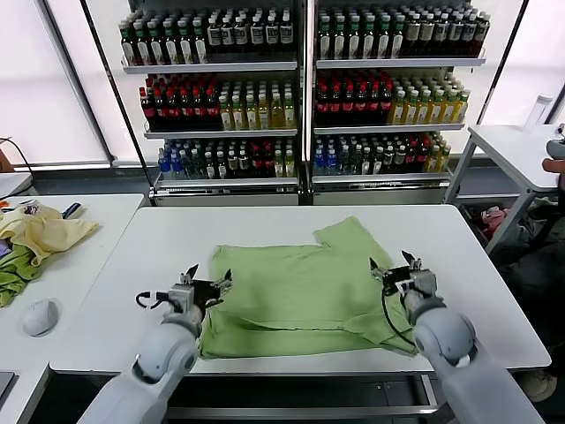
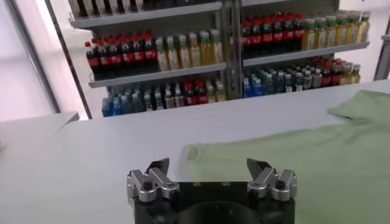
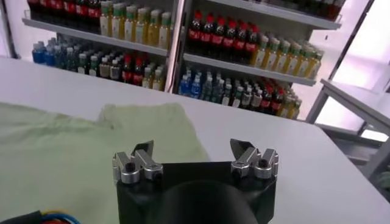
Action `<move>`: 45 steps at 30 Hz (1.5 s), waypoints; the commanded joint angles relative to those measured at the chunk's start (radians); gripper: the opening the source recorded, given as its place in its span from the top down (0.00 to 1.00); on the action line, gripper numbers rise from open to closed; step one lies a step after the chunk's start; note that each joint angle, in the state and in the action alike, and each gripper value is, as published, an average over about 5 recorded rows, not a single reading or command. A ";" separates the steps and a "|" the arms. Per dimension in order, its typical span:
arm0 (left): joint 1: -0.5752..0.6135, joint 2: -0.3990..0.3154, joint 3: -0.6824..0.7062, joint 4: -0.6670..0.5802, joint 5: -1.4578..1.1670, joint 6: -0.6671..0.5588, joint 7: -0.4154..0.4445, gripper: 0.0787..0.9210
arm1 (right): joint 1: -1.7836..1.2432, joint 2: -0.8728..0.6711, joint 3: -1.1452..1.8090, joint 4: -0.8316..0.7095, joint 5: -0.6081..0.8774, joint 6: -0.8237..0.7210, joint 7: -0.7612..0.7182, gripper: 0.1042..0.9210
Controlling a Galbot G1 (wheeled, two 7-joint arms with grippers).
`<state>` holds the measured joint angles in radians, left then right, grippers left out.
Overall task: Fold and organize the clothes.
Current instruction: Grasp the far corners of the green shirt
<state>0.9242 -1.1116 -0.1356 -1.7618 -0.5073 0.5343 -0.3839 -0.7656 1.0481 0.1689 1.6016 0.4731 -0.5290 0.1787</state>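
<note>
Head view shows a light-green shirt point(image 1: 300, 296) lying flat in the middle of the white table point(image 1: 494, 291), one sleeve pointing toward the far right. Bare table surface stays free on all sides of it, wider at the left and at the right. The left gripper point(image 1: 207, 284) hovers at the shirt's left edge with its fingers spread wide and holding nothing. The right gripper point(image 1: 395, 265) stands over the right edge, also wide open and empty. On a side table at the left, a heap of yellow and green clothes point(image 1: 35, 238) is partly cut off by the frame. Behind, the bottle shelves point(image 1: 300, 88) fill the background; their labels are too small to read.
</note>
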 commanded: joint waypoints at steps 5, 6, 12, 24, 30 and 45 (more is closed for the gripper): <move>-0.403 -0.116 0.143 0.492 0.016 0.006 0.001 0.12 | 0.403 0.107 -0.181 -0.486 0.044 0.002 -0.023 0.12; -0.408 -0.120 0.143 0.507 0.016 0.007 0.001 0.12 | 0.412 0.116 -0.182 -0.510 0.042 0.004 -0.025 0.12; -0.420 -0.133 0.142 0.563 0.009 0.013 0.003 0.12 | 0.454 0.170 -0.181 -0.620 0.024 0.014 -0.036 0.12; -0.390 -0.120 0.142 0.561 -0.075 0.047 0.018 0.12 | 0.502 0.270 -0.151 -0.808 -0.029 0.039 -0.082 0.12; -0.359 -0.109 0.143 0.526 -0.091 0.047 0.023 0.13 | 0.500 0.290 -0.136 -0.859 -0.034 0.036 -0.114 0.12; -0.292 -0.066 0.137 0.432 -0.153 0.004 0.061 0.59 | 0.460 0.281 -0.130 -0.819 0.005 0.035 -0.150 0.56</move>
<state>0.6051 -1.1947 0.0005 -1.2975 -0.6209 0.5585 -0.3356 -0.3044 1.3163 0.0426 0.8053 0.4693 -0.4936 0.0408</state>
